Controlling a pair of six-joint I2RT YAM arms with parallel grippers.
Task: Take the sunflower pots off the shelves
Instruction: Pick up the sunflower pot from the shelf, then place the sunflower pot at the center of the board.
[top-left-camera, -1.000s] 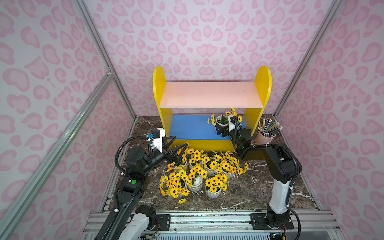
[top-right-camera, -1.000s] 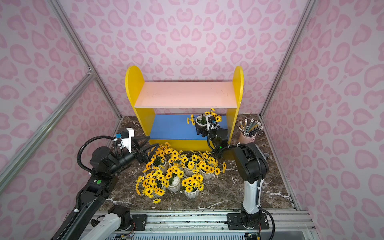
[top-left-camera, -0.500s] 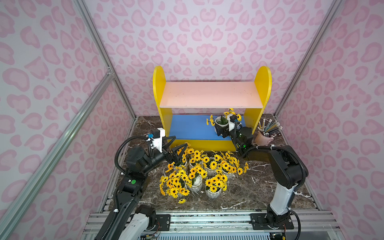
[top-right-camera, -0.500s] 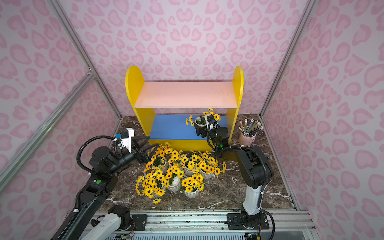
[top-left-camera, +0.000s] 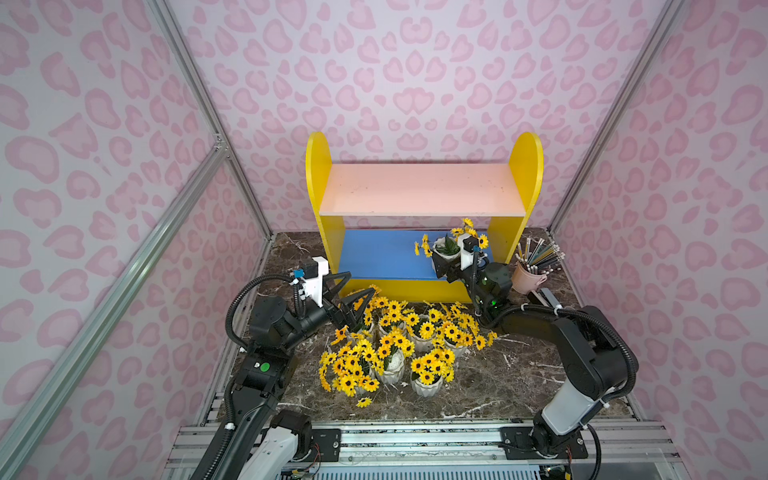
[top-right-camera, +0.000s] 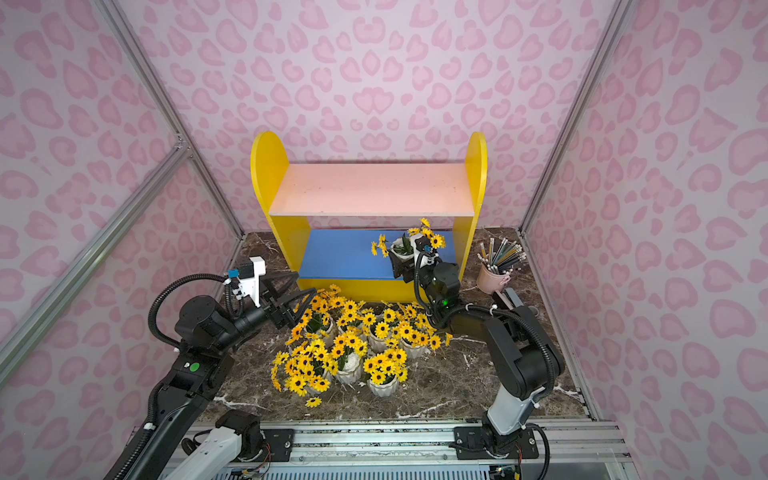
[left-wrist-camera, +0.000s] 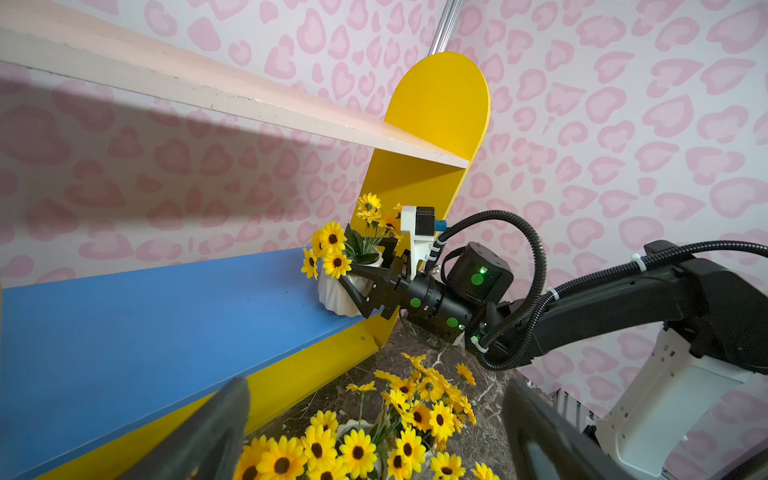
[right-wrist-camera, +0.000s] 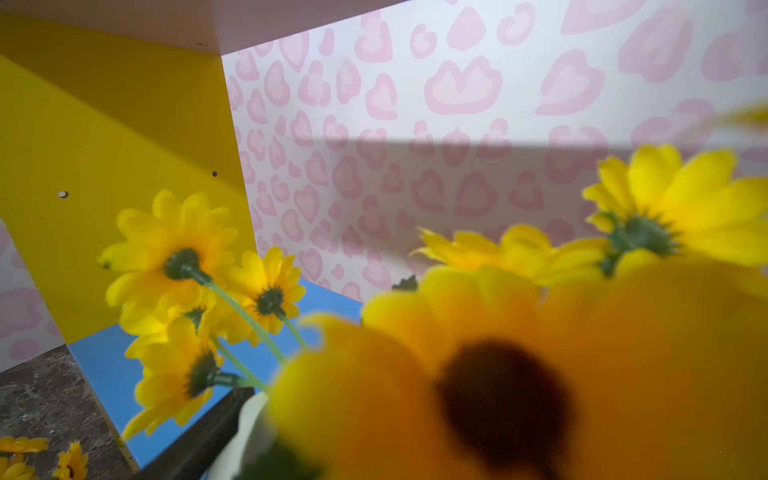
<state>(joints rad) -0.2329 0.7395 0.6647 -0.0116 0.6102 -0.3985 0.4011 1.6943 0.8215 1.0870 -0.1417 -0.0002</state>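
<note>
One sunflower pot (top-left-camera: 445, 248) (top-right-camera: 401, 248) is held just over the right end of the shelves' blue lower board (top-left-camera: 382, 254). My right gripper (top-left-camera: 449, 261) (left-wrist-camera: 365, 270) reaches in from the front, and its fingers grip the white pot (left-wrist-camera: 332, 297). In the right wrist view blurred flowers (right-wrist-camera: 498, 374) fill the frame, with the pot's rim (right-wrist-camera: 245, 432) beside one dark finger. Several sunflower pots (top-left-camera: 399, 345) stand bunched on the marble in front of the shelves. My left gripper (top-left-camera: 362, 282) (left-wrist-camera: 376, 386) hangs open and empty over the bunch's left rear edge. The pink upper board (top-left-camera: 419, 189) is bare.
A pink cup of pencils (top-left-camera: 527, 277) stands on the marble just right of the shelves, close to my right wrist. One loose flower head (top-left-camera: 364, 402) lies in front of the pots. Pink-patterned walls close in on three sides.
My right arm's elbow has swung outward to the right and the gripper has lifted a little with the pot. The pot is being lifted off the blue board. The left arm has not moved.
</note>
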